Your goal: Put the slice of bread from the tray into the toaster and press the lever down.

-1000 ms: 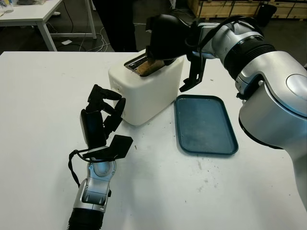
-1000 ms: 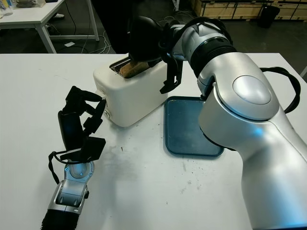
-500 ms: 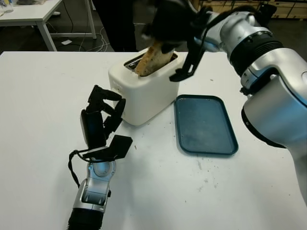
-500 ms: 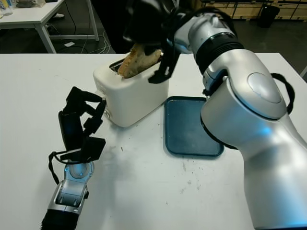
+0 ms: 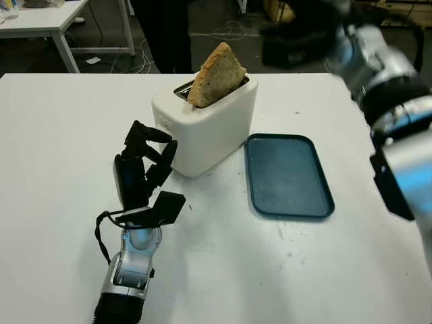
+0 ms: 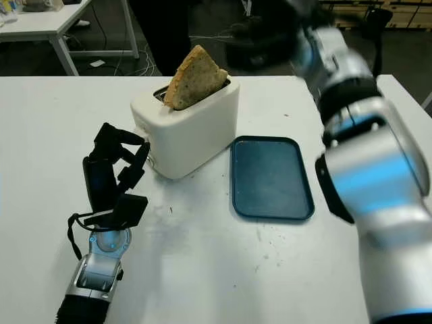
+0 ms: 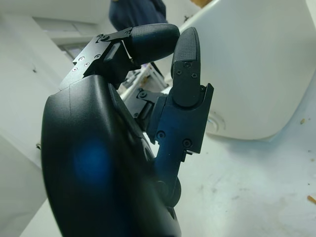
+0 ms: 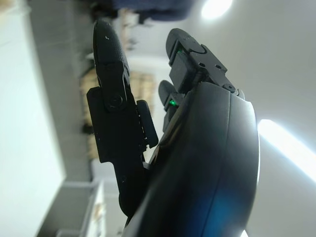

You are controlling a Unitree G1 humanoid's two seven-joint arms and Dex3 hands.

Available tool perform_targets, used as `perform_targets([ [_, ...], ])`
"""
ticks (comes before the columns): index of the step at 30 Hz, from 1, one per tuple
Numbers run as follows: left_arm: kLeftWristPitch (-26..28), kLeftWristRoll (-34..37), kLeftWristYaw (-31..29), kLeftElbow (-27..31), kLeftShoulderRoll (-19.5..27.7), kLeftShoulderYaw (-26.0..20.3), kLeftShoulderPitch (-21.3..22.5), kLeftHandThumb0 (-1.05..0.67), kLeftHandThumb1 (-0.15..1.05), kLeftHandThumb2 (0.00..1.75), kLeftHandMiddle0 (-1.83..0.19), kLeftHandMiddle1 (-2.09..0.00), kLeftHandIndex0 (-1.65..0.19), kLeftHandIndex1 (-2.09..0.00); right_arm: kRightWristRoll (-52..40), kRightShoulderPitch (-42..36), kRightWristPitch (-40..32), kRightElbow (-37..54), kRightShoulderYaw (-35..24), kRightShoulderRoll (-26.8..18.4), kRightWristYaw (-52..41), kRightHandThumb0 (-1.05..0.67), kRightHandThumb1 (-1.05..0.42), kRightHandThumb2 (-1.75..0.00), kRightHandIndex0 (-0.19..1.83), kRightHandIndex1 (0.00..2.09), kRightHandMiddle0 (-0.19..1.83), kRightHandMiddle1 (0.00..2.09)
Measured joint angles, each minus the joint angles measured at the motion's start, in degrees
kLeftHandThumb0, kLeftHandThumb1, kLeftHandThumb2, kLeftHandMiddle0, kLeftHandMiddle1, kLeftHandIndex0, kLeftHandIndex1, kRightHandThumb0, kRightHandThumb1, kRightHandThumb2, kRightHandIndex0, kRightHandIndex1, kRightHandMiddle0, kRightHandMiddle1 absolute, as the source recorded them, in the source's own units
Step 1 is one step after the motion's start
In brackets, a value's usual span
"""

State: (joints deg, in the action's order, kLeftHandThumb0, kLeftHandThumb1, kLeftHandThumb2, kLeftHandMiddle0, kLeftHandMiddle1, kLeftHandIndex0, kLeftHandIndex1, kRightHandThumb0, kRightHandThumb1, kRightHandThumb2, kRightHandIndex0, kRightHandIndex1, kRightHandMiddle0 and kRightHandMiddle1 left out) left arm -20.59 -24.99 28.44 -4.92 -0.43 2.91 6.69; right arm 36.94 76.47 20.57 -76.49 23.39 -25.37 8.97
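Left hand [image 5: 143, 169] is held above the white worktop [image 5: 61, 135] with its fingers curled, grasping nothing, just beside the toaster [image 5: 206, 121]. Up and away from it, the slice of bread [image 5: 216, 74] stands tilted in the toaster's slot, sticking well out. Right hand [image 8: 163, 138] is raised beyond the toaster, released and holding nothing, apart from the bread. Beside the toaster lies the blue tray [image 5: 289, 175].

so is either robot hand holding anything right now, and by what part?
Nothing held. The bread slice stands free in the toaster slot. Left robot hand sits curled beside the toaster; right robot hand is raised, open.
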Motion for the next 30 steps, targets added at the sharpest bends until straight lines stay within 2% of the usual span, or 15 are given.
perform_targets([
  [4,-0.22,0.01,0.0,-0.63,0.04,0.04,0.11,-0.37,0.92,0.23,-0.78,-1.75,-0.53,-1.59,-4.92,-2.16,0.03,0.02,-4.23,-0.07,-6.17,-0.44,-0.89,0.0,0.28,0.19,0.4,0.0],
  [9,-0.5,-0.04,0.0,-1.02,0.14,0.06,0.11,-0.4,0.92,0.25,-0.77,-1.75,-0.52,-1.59,-10.08,-3.23,-2.74,0.02,-9.18,-0.08,-16.94,-0.75,-0.69,0.0,0.23,0.06,0.25,0.0],
  [16,-0.49,-0.05,0.01,-1.07,0.11,0.25,0.1,-0.39,0.92,0.25,-0.77,-1.75,-0.52,-1.59,-11.89,-4.02,-5.26,0.02,-10.68,1.61,-21.1,-0.84,-0.63,0.0,0.24,0.06,0.22,0.0],
  [21,-0.49,-0.1,0.0,-1.06,0.07,0.44,0.1,-0.39,0.92,0.26,-0.77,-1.75,-0.52,-1.59,-12.41,-4.06,-5.2,0.05,-11.46,2.8,-21.87,-0.77,-0.61,0.0,0.24,0.07,0.24,0.01],
  [30,-0.48,-0.01,-0.03,-1.05,0.01,0.54,0.1,-0.4,0.92,0.26,-0.75,-1.75,-0.52,-1.59,-14.2,-4.08,-0.32,0.87,-12.76,4.16,-22.19,-0.76,-0.61,0.0,0.23,0.09,0.29,0.03],
])
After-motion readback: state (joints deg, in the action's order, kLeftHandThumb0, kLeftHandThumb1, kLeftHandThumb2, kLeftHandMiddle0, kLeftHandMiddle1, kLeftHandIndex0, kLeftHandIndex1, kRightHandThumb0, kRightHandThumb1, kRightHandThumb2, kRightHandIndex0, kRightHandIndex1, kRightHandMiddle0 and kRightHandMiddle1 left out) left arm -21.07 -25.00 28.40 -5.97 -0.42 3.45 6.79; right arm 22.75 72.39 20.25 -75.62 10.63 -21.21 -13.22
